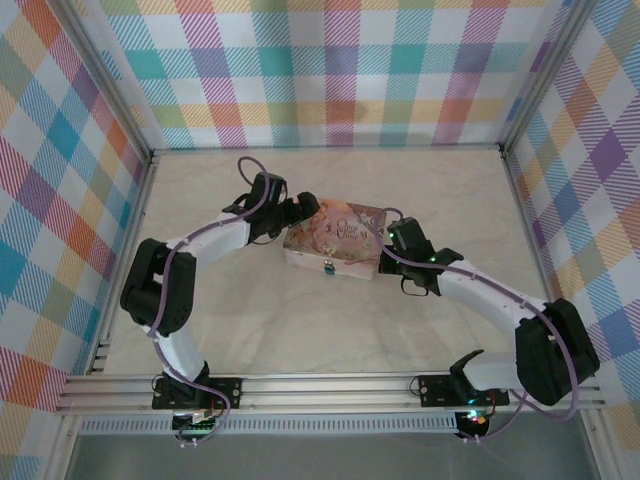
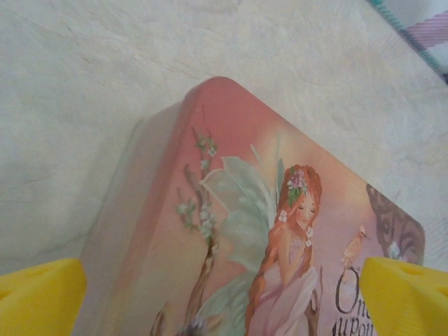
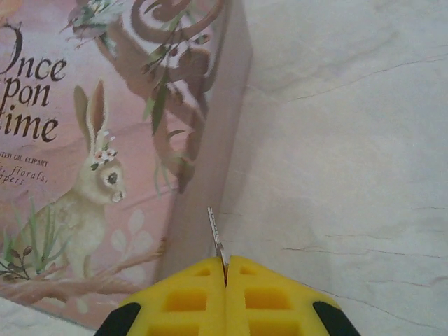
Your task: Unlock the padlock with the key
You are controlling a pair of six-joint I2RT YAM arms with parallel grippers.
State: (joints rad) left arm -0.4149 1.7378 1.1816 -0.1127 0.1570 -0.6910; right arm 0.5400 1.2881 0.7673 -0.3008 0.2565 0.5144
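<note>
R hand (image 3: 225, 264) pinches key (image 3: 215, 232) beside tin (image 3: 77, 161).

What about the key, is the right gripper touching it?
Touching. The right wrist view shows the right gripper shut on the key, whose thin tip sticks out past the yellow tips.

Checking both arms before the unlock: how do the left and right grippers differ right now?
The left gripper has its jaws spread wide; the right gripper has its jaws shut on the key. The left gripper is above the lid of the pink tin; the right gripper is over the table, just beside that tin's side wall. Both have yellow tips.
</note>
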